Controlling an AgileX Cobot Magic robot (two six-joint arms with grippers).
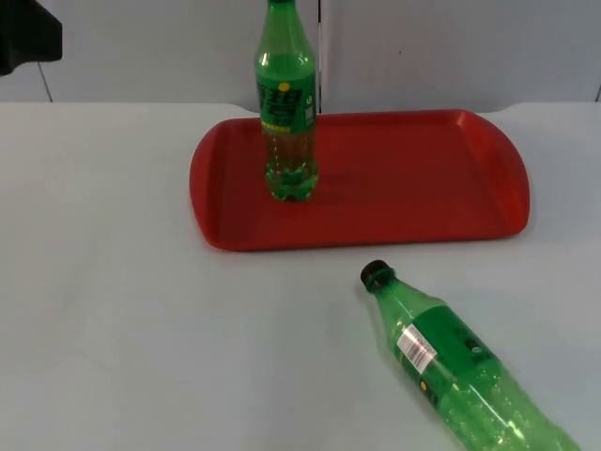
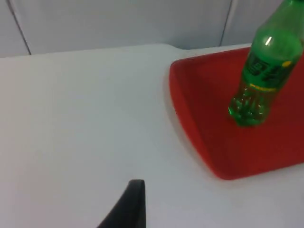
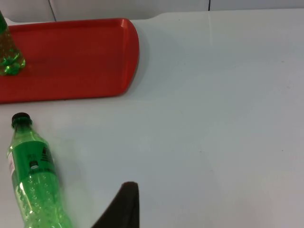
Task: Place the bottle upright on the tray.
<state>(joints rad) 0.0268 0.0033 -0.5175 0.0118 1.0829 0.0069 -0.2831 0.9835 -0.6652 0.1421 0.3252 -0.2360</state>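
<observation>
1. Red tray (image 1: 423, 178) lies on the white table (image 1: 141, 310), near the grey wall (image 1: 141, 47). Also seen in the left wrist view (image 2: 199, 118) and right wrist view (image 3: 71, 61).
2. Upright bottle (image 1: 286, 103) stands on the tray's left part, base on the tray floor, green label facing the camera. The left wrist view shows it (image 2: 261, 71) erect, inside the tray's rim; the right wrist view catches its base (image 3: 9, 61).
3. Second bottle (image 1: 451, 366) lies on its side on the table, in front of the tray and apart from it, black cap (image 1: 375, 274) pointing toward the tray's front edge. Right wrist view: same bottle (image 3: 35, 180) flat on the table, cap (image 3: 20, 118) toward the tray.
4. Left gripper: one black fingertip (image 2: 130, 204) visible over bare table, beside the tray's left end. Touching nothing. Cannot tell whether the fingers are spread or pressed together.
5. Right gripper: one black fingertip (image 3: 123, 204) visible over bare table, near the lying bottle, not touching it. Finger state likewise cannot be told.
</observation>
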